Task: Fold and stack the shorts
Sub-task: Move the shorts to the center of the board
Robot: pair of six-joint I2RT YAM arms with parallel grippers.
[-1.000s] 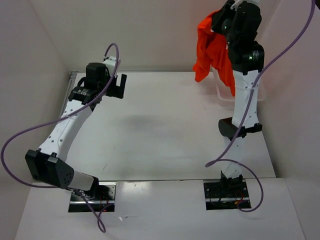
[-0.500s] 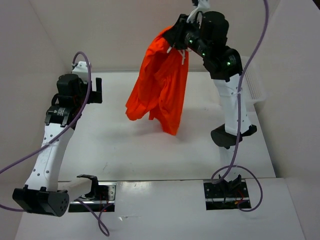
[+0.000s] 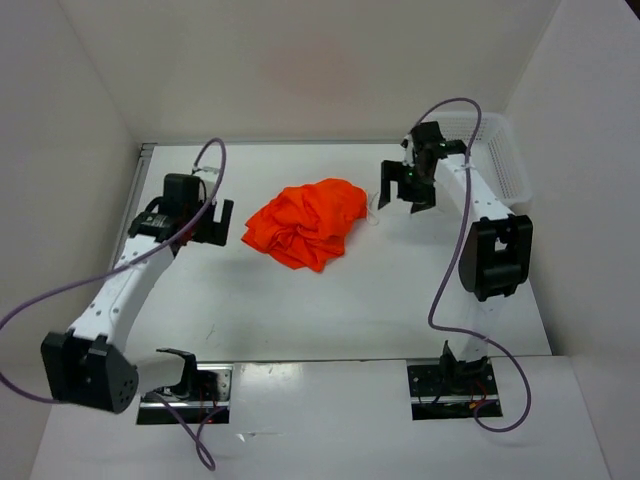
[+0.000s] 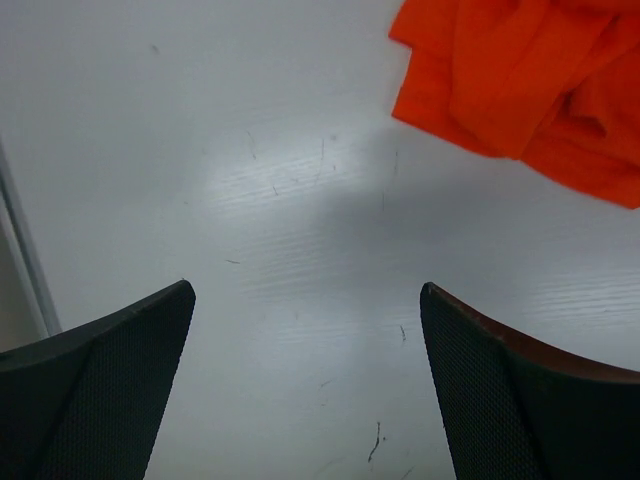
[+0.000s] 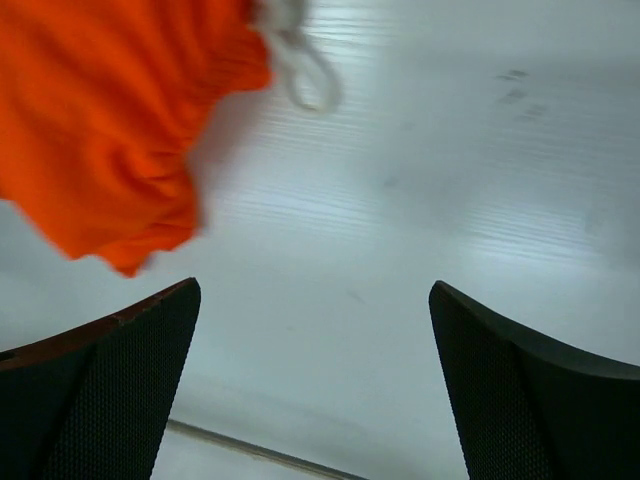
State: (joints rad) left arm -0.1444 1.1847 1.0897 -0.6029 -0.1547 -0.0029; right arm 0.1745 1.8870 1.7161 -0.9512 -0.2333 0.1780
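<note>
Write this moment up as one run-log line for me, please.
shorts: crumpled heap on table, unfolded | left gripper: open, empty, beside shorts | right gripper: open, empty, beside shorts | stack: not started

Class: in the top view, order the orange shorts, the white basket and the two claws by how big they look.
1. shorts
2. basket, partly covered by the right arm
3. left claw and right claw: these look about alike, so not ranked.
</note>
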